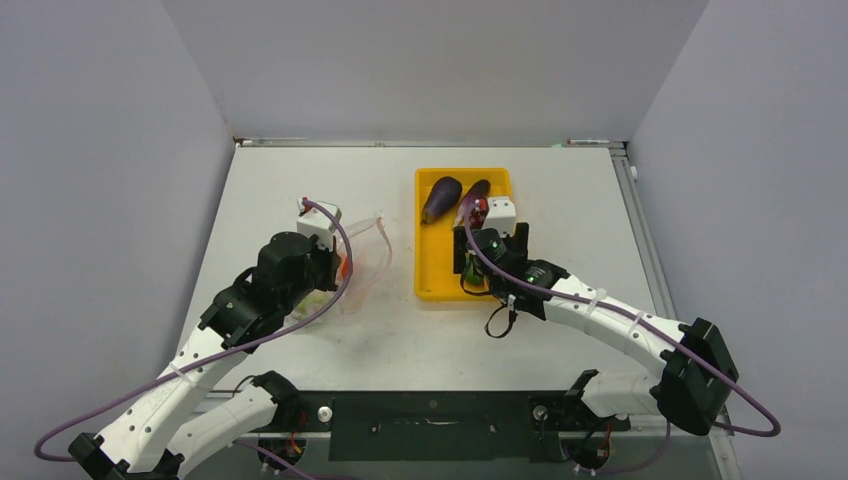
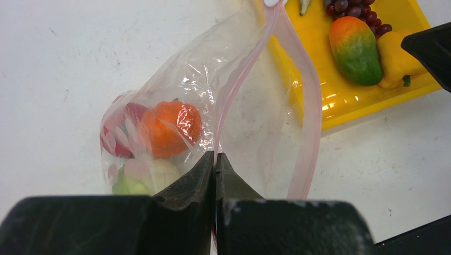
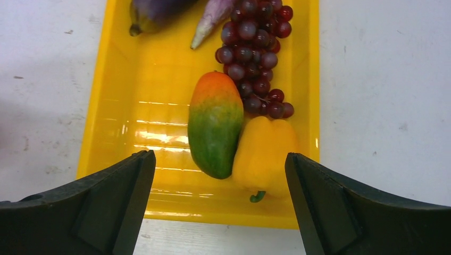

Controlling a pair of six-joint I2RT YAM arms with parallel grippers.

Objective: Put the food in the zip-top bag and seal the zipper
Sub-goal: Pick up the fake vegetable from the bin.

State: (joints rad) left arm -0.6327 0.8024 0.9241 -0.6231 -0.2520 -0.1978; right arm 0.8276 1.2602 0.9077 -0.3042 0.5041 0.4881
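Note:
The clear dotted zip-top bag (image 2: 250, 106) lies on the table left of the yellow tray (image 1: 430, 230). It holds an orange piece (image 2: 170, 127), a red piece (image 2: 119, 133) and a green piece (image 2: 138, 178). My left gripper (image 2: 215, 159) is shut on the near side of the bag's mouth, on the pink zipper strip (image 2: 311, 106), and the mouth gapes open. My right gripper (image 3: 218, 156) is open and empty above the tray's near end. Below it lie a green-orange piece (image 3: 214, 125) and a yellow pepper (image 3: 266, 154), with purple-red grapes (image 3: 255, 48) and two eggplants (image 3: 154, 10) (image 3: 213, 18) farther back.
The yellow tray's rim (image 3: 122, 122) rings the loose food. The bag (image 1: 365, 255) sits close to the tray's left wall. Grey walls enclose the table on three sides. The right arm's cable loops over the table near the tray's front edge (image 1: 497, 320).

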